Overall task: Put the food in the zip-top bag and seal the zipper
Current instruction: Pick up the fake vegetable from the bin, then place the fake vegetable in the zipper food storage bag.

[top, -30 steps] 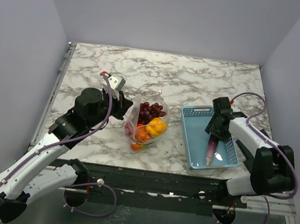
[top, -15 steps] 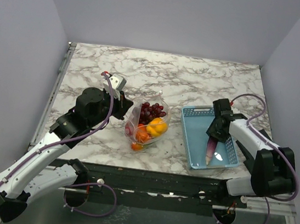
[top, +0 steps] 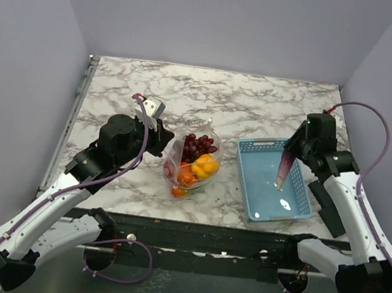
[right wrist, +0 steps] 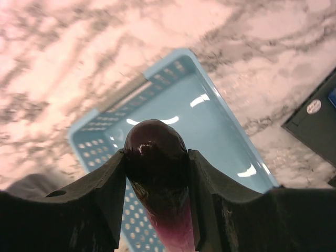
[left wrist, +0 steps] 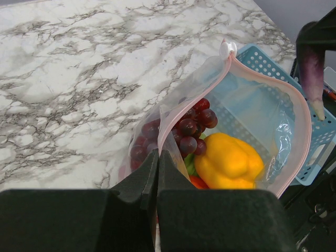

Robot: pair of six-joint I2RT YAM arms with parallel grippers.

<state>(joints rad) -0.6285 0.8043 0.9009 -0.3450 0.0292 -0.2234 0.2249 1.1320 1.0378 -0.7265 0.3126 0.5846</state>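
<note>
Likely slippery, the rigid purple toy eggplant (top: 285, 167) is pinched at its thick end by the right fingers (right wrist: 105, 184); the floppy clear bag (left wrist: 210, 79) is pinched at its pink rim by the left fingers (left wrist: 134, 184).

Marbled table (top: 260, 97), plain lavender walls (top: 220, 19)

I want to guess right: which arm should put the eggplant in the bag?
Right. The right hand grips the eggplant above the basket, while the left hand pinches the bag rim, holding its mouth open.
</note>
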